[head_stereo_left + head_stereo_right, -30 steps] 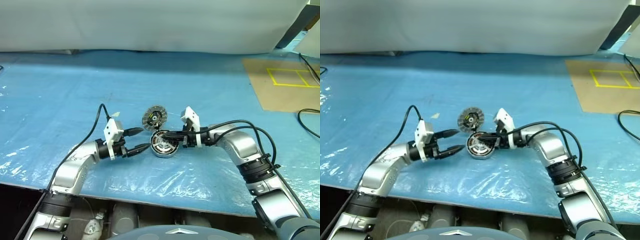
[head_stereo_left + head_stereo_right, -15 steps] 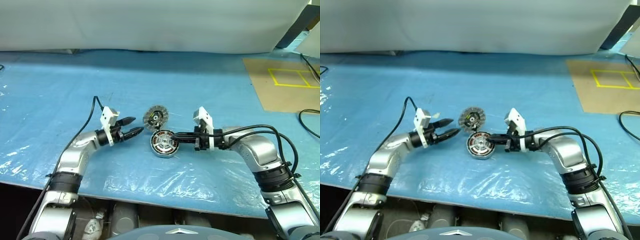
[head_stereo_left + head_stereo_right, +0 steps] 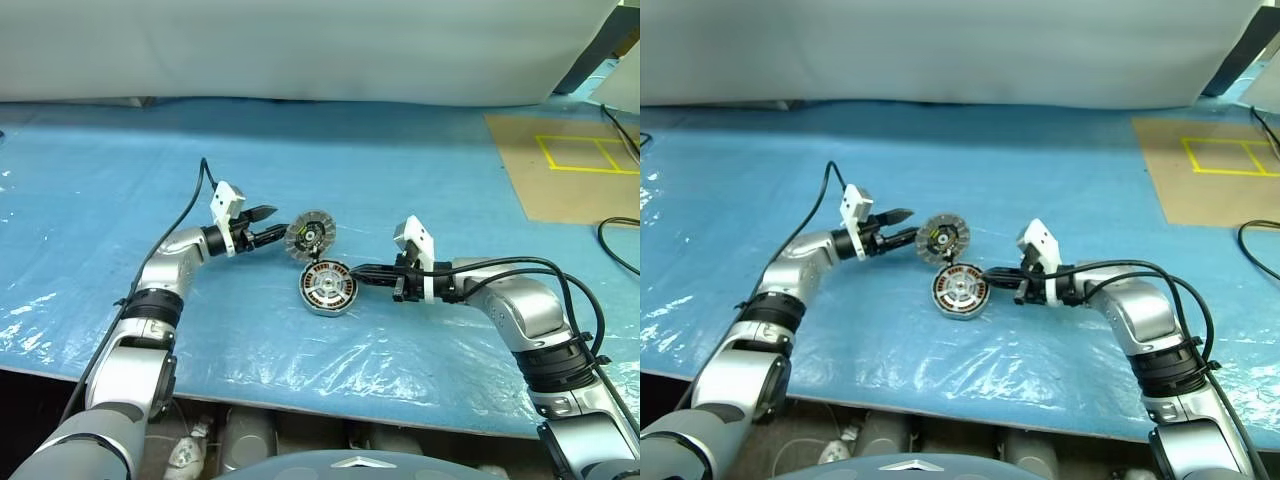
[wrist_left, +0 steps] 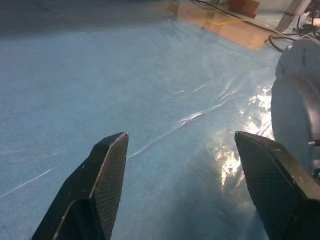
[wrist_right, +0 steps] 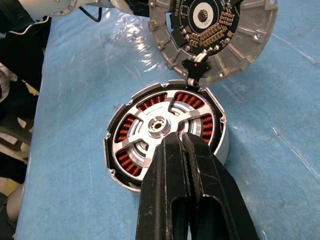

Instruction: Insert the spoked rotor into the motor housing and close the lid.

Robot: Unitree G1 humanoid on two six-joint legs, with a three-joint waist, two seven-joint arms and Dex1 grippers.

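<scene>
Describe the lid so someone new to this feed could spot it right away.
Start at the blue sheet covering the table and find the two arms meeting near its middle. Between them sits the motor housing, a squat cylinder with copper windings and the spoked rotor in it. The lid is the disc propped on edge just behind it, by the left claw: ribbed rim, dark centre, no copper windings.

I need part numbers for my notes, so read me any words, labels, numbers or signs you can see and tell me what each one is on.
No readable words, brands or numbers.
The lid: its dark circuit board carries rows of small copper-coloured parts; no lettering can be read.
The motor housing with the spoked rotor in it: bare metal and copper windings, no visible marking.
Brown sheet on the table: a yellow taped outline of boxes, a floor mark, not text.
</scene>
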